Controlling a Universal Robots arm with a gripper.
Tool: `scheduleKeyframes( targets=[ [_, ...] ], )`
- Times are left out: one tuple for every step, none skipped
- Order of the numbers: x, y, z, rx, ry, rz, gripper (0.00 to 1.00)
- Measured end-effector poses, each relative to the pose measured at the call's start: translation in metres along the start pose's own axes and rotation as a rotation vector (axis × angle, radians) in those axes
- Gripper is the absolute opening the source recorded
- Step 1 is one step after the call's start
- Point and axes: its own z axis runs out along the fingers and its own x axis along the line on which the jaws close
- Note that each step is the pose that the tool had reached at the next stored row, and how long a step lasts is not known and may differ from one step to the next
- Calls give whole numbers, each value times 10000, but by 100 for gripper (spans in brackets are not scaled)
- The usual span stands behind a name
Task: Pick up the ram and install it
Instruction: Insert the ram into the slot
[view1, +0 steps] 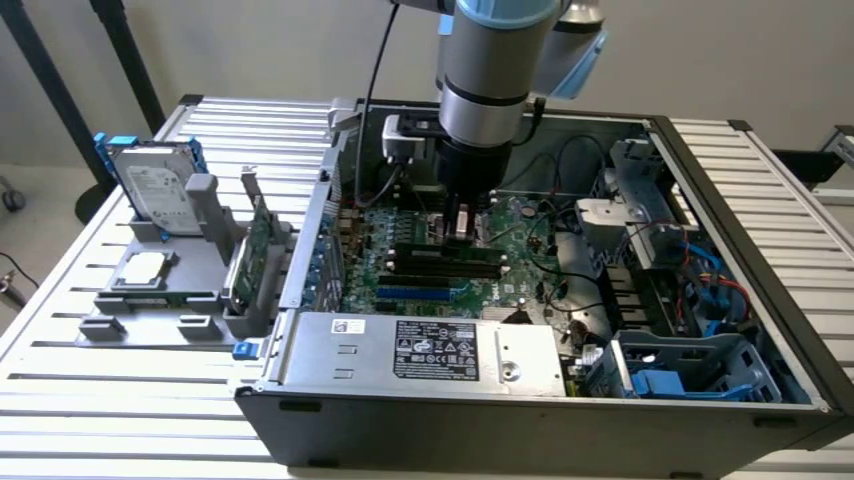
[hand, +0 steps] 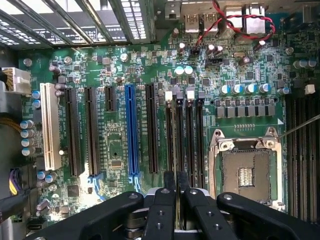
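My gripper (view1: 461, 228) reaches down into the open computer case (view1: 747, 200), just above the motherboard (view1: 521, 235). In the wrist view its black fingertips (hand: 169, 181) stand almost together. A thin strip between them, seen edge-on, looks like the ram (hand: 173, 135). The strip lies along the first of several black memory slots (hand: 191, 142), which have white clips (hand: 190, 94) at their far ends. I cannot tell whether the ram touches the slot or hangs over it.
The bare CPU socket (hand: 247, 172) lies right beside the memory slots, with expansion slots (hand: 131, 127) on their other side. Red and black wires (hand: 227, 22) cross the board's far edge. Outside the case, on the exterior view's left, a rack holds a hard drive (view1: 154, 190) and a green card (view1: 254, 255).
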Motion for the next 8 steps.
scheduleKeyframes(
  targets=[
    [0, 0, 1, 0, 1, -3, 14],
    [0, 0, 3, 1, -2, -8, 14],
    [1, -1, 4, 1, -2, -15, 14],
    [1, 0, 5, 0, -1, -31, 14],
    [1, -1, 8, 1, -1, -51, 14],
    [1, -1, 9, 1, 1, -69, 14],
    [1, -1, 11, 1, 1, -82, 14],
    [2, -1, 12, 1, 2, -92, 14]
  ],
)
